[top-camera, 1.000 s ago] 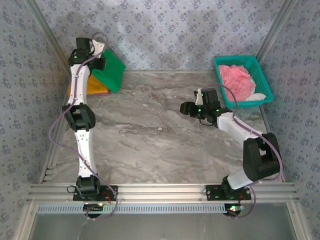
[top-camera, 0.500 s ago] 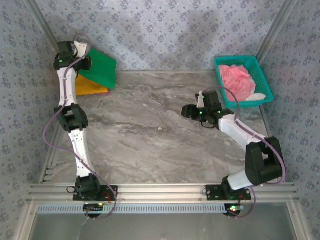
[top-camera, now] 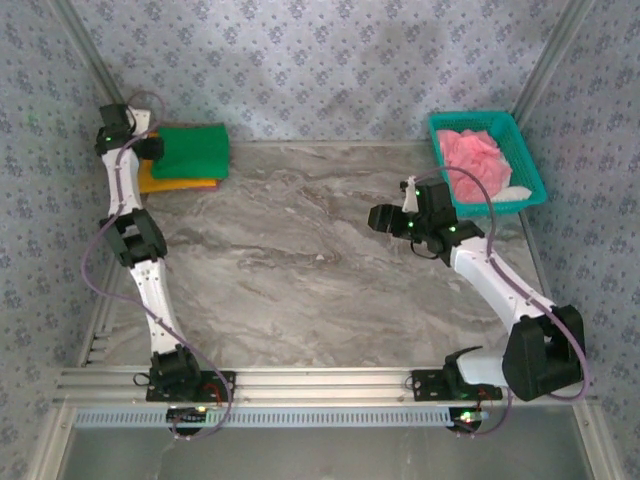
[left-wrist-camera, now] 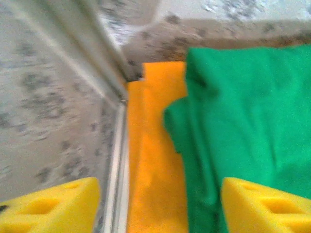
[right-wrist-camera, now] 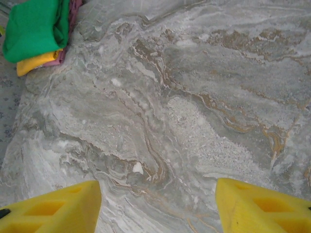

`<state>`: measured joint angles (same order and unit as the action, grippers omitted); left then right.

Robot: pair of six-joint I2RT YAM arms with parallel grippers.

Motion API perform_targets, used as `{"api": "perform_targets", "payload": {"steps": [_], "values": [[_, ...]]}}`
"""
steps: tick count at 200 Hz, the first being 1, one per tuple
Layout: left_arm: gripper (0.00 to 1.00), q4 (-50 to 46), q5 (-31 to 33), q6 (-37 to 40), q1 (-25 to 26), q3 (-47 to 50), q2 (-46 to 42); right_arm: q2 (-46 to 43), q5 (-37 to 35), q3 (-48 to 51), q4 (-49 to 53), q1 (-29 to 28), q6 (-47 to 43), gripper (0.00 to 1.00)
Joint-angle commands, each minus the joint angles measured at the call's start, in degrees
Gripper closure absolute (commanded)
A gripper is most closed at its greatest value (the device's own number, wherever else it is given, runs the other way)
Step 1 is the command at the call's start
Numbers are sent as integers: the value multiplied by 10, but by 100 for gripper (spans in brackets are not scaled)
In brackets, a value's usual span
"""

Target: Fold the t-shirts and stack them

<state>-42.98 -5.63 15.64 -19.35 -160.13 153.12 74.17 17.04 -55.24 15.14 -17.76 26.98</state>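
Since the pink t-shirt [top-camera: 470, 158] in the teal basket [top-camera: 529, 160] looks soft and floppy, pinch an edge; left gripper [left-wrist-camera: 155, 208] and right gripper [right-wrist-camera: 155, 204] both spread apart.

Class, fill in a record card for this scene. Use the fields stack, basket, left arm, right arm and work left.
Stack: folded green t-shirt lying on the orange-yellow t-shirt, far left corner of the table
Basket: teal mesh basket, far right, holding crumpled pink cloth
Left arm: left gripper open, over the stack's edge, gripping nothing
Right arm: right gripper open, above bare table
Work left: pink cloth not yet folded or stacked
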Motion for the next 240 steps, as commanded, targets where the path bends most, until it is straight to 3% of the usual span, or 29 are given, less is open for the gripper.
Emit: {"api": "perform_targets", "payload": {"steps": [1,14,24,38,47,56,65,88,110,130,150,182,197,221,240], "values": [[23,-6,-2,-68,-21,-10,-122,-9,-28,-26,-14,-2,-29,33],[19,-21,-32,-107,-20,0,-176,-11,-65,-25,-27,-3,-55,31],[17,-2,-76,-137,-19,53,-235,-16,-126,-19,-37,-7,-78,17],[14,137,-97,-184,-10,278,-378,-27,-212,1,-61,-7,-107,1],[6,297,-91,-198,2,484,-497,-35,-257,16,-83,-4,-125,0],[2,441,-54,-206,21,667,-605,-43,-290,36,-106,-1,-151,0],[2,512,-24,-220,40,796,-691,-51,-321,56,-122,5,-167,0],[2,520,34,-258,91,1006,-860,-65,-397,110,-160,37,-178,0],[2,522,220,-292,171,1185,-968,-78,-436,199,-252,55,-209,0],[2,503,244,-302,180,1275,-974,-66,-417,248,-296,87,-206,0],[2,528,268,-248,205,1341,-959,-42,-401,275,-337,116,-199,0],[2,854,215,-190,203,1481,-894,20,-362,351,-555,140,-259,0],[2,921,189,-191,191,1471,-823,54,-306,390,-680,149,-297,0],[2,948,103,-178,184,1440,-752,93,-228,380,-685,173,-295,0],[2,1002,95,-177,184,1440,-692,140,-197,379,-731,195,-275,0]]}}
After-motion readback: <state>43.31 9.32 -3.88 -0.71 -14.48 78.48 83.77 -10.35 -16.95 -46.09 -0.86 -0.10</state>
